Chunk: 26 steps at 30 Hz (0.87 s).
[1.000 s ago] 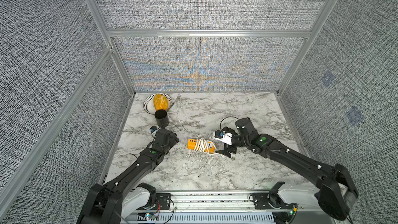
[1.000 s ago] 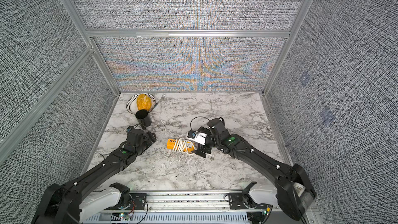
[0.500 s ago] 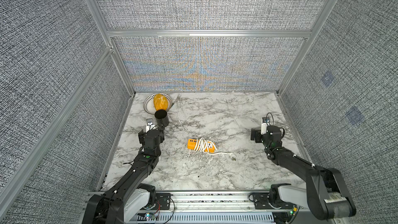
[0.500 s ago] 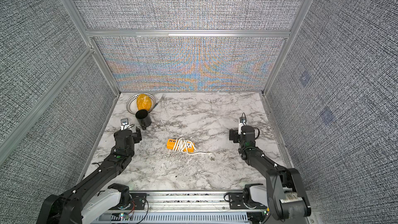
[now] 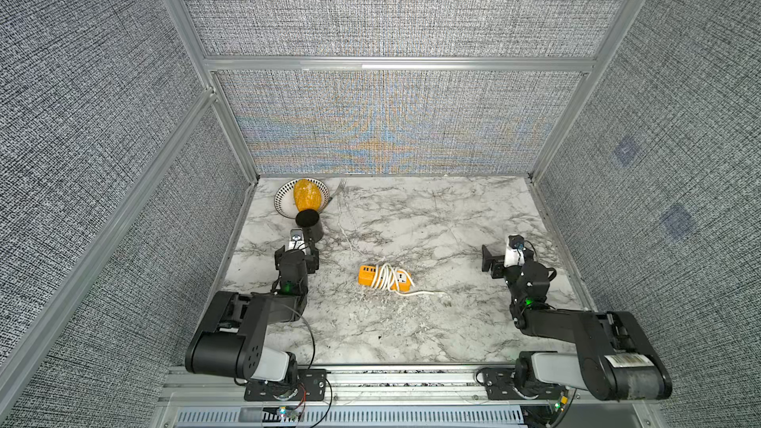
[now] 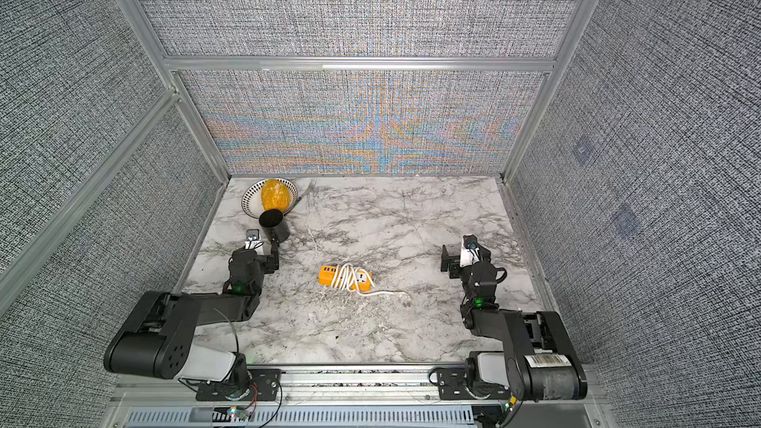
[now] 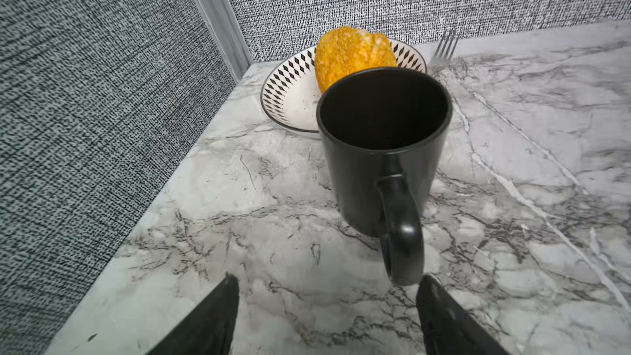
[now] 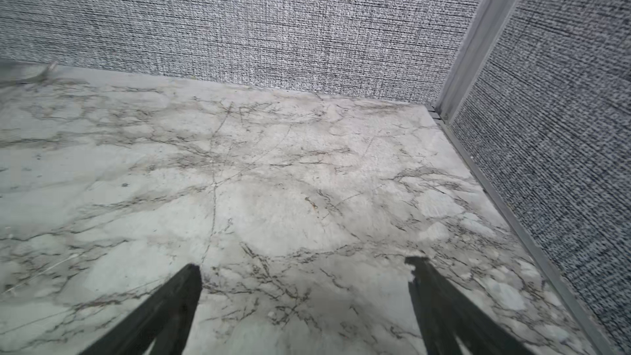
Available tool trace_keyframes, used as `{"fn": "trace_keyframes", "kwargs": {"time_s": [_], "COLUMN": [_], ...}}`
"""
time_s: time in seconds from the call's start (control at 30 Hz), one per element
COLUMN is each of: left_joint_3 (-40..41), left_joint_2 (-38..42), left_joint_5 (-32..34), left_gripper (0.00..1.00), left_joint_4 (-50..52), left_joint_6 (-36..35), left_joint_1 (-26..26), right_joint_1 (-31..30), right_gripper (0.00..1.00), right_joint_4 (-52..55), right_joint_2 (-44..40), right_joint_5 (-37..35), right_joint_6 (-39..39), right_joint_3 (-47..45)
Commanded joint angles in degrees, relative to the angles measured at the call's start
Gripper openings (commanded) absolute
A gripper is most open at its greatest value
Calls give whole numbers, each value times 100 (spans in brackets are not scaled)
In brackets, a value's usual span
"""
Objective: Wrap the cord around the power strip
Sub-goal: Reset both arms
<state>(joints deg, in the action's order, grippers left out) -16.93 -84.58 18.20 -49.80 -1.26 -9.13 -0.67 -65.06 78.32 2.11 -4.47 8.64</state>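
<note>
The power strip [image 5: 365, 275] lies near the middle of the worktop [image 5: 412, 220], well apart from both arms; its long axis runs across my view, dark-port end toward the left arm, socket end toward the right. In both top views the cord [image 6: 348, 275] sits in several loops around its middle; one short tail [image 5: 424, 293] lies loose on the marble, pointing toward the right arm; the plug is too small for me to make out.

My left pincer [image 7: 329, 281] has its jaws apart and empty, facing the far corner; the handle of a black mug [image 7: 382, 138] sits just beside one fingertip. My right pincer [image 8: 304, 264] is spread wide, holding nothing, over bare marble near the side wall. Neither wrist view shows the strip, so it lies off to the inner side of each.

I judge the wrap nearly finished; if that tail needs tucking, the right arm has the better line, since the loose end lies on its side, and I would swing inward along the strip's length.
</note>
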Motion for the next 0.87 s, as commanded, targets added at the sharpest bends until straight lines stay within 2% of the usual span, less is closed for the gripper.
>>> {"fn": "trace_keyframes", "kwargs": {"time_s": [0.0,0.07,0.17,0.23,0.67,0.83], "left_joint_3": [-181,-300,-625,-665,-645,-636], "left_joint_2": [62,-16,-114,-95,-92,-78], "left_joint_5": [-92,-41,165,137,97,97], "left_gripper": [83,83,83,83,83,82], "left_joint_4": [-130,-42,476,592,551,552], "left_joint_6": [-20,-7,119,142,159,161], "left_joint_1": [10,12,36,62,104,104], "right_joint_1": [-8,-57,33,-36,-67,-63], "right_gripper": [98,98,98,98,98,98], "right_joint_4": [-1131,-1971,-666,-1119,-531,-739], "right_joint_2": [556,1063,879,1009,1039,920], "right_joint_5": [424,297,-718,-805,-646,-590], "right_joint_6": [-12,54,600,485,420,384], "right_joint_3": [-4,-108,402,271,583,405]}}
